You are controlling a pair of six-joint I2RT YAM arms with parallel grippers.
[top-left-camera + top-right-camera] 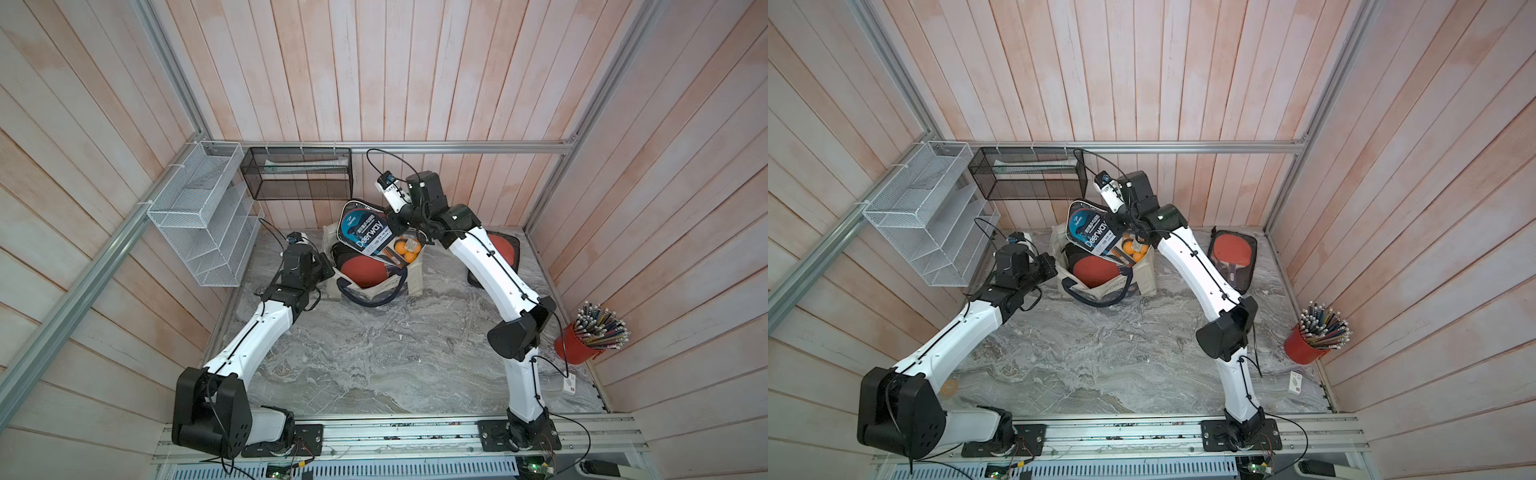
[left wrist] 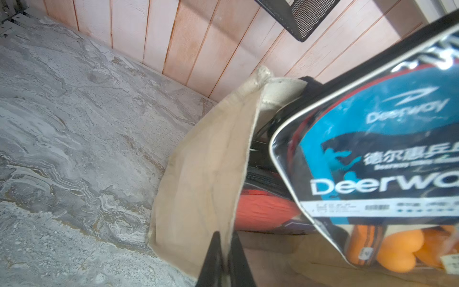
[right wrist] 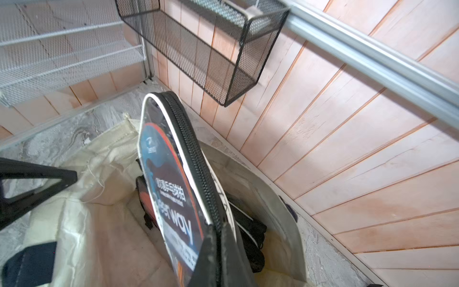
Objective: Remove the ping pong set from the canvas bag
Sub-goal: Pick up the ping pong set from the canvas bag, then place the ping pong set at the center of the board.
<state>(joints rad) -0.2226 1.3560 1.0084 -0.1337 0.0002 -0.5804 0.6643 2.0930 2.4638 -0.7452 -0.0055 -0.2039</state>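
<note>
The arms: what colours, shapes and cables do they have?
Both the left arm and the right arm have white rounded link shells with black joint housings. Thin black cables run along the shells, clipped on. The left gripper and right gripper have black tapering fingers.

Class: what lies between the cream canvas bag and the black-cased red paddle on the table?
Only the right arm's white forearm crosses above bare grey marble, in both top views.
</note>
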